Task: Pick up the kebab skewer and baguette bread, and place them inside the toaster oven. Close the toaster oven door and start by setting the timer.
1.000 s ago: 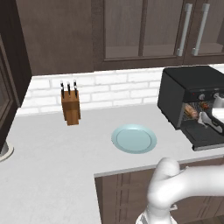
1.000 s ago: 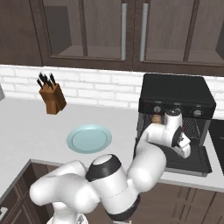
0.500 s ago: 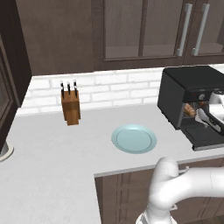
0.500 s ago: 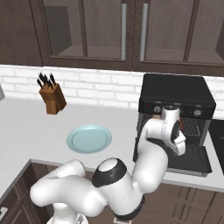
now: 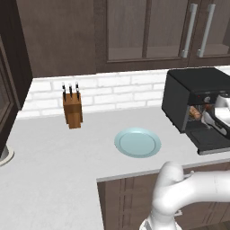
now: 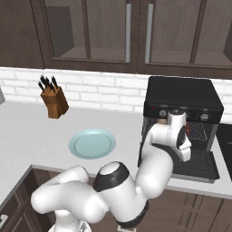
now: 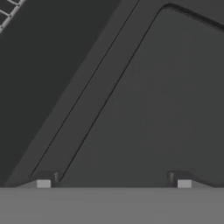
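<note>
Oven (image 5: 197,96): right end of surface (image 5: 58,166), door (image 6: 195,164) down flat. Fingers (image 7: 43,183) spread wide, empty, just above door. Plate (image 5: 137,142): near front edge.

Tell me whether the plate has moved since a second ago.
No. The plate lies at the same spot, front-right of the knife block, as before.
</note>
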You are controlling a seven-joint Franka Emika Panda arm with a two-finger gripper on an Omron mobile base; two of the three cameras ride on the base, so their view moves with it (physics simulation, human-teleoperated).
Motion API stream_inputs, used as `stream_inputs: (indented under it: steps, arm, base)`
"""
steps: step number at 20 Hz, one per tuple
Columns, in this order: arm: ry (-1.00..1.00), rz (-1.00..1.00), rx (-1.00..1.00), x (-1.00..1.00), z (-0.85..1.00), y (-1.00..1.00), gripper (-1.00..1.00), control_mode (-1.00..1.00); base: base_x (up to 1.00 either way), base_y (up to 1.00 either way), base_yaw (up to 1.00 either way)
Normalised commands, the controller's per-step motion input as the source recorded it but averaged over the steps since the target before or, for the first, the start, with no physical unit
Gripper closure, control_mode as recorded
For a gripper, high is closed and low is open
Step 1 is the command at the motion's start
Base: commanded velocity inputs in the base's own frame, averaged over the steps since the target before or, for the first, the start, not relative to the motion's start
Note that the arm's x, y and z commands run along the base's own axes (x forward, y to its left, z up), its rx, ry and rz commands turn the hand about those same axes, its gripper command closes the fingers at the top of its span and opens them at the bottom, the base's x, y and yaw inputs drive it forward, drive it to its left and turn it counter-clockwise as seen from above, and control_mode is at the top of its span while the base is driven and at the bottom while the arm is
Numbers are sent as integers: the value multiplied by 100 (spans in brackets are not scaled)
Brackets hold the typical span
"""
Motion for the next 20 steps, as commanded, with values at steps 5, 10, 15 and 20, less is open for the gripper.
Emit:
stream_inputs:
  steps: [5,10,15,20]
  arm:
    - [-6,0,0,-68,1,-22,-100,-100]
    - [-12,6,0,-68,43,6,-100,-100]
    - [-16,23,0,-48,60,19,-100,-100]
    - [-8,26,-4,-63,14,1,-100,-100]
  base:
    - [0,0,0]
    - [0,0,0]
    - [0,0,0]
    - [0,0,0]
